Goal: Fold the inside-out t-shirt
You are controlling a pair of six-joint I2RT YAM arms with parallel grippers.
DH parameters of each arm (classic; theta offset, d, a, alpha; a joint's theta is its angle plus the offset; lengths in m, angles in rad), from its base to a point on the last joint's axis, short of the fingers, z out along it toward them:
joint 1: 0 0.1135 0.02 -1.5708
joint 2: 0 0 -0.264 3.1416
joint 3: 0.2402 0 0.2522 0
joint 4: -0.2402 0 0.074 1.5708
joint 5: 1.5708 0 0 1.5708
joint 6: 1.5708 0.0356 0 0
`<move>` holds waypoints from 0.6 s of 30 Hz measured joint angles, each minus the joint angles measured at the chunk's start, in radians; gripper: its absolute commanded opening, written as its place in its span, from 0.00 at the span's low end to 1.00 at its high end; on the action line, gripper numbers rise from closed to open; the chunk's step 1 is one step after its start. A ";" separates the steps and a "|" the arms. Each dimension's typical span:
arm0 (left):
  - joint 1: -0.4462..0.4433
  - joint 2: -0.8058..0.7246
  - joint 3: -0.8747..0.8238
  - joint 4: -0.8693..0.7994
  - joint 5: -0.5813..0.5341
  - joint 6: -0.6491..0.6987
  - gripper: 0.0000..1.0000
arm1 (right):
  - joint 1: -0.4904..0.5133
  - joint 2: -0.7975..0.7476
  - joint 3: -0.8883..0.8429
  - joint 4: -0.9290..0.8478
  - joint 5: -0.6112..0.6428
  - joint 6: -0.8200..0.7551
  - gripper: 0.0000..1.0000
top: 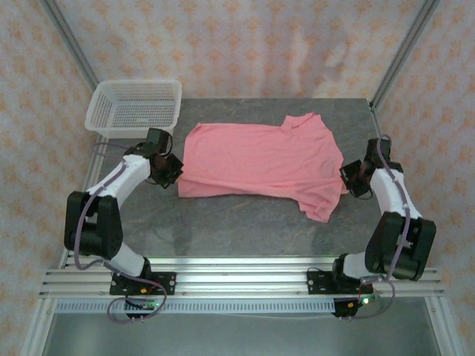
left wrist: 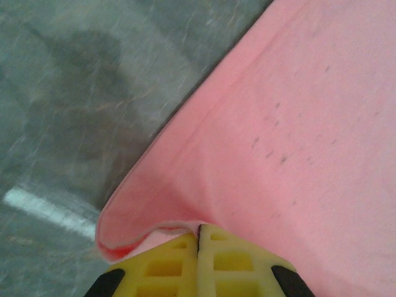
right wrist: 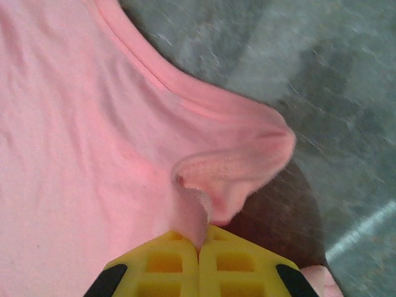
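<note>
The salmon-pink t-shirt [top: 260, 159] lies spread across the middle of the grey table, folded lengthwise, with a sleeve hanging toward the front right. At the shirt's left edge my left gripper [top: 177, 169] is shut on the cloth; its yellow fingers [left wrist: 179, 263] meet with the t-shirt [left wrist: 278, 124] edge pinched between them. At the shirt's right edge my right gripper [top: 346, 178] is also shut, its fingers [right wrist: 167, 263] pressed together on a lifted fold of the t-shirt [right wrist: 80, 124] shoulder.
A white mesh basket [top: 135, 106] stands at the back left corner, just behind the left arm. Bare grey tabletop [top: 237, 230] runs in front of the shirt, up to the aluminium rail at the near edge.
</note>
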 measured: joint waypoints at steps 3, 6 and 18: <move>0.005 0.070 0.084 0.000 0.012 0.017 0.00 | 0.000 0.051 0.049 0.016 0.000 0.000 0.00; 0.005 0.125 0.146 0.001 0.024 0.030 0.00 | 0.000 0.103 0.086 0.031 -0.003 0.000 0.00; 0.012 0.262 0.267 -0.005 0.039 0.067 0.00 | 0.007 0.313 0.216 0.045 -0.027 -0.005 0.00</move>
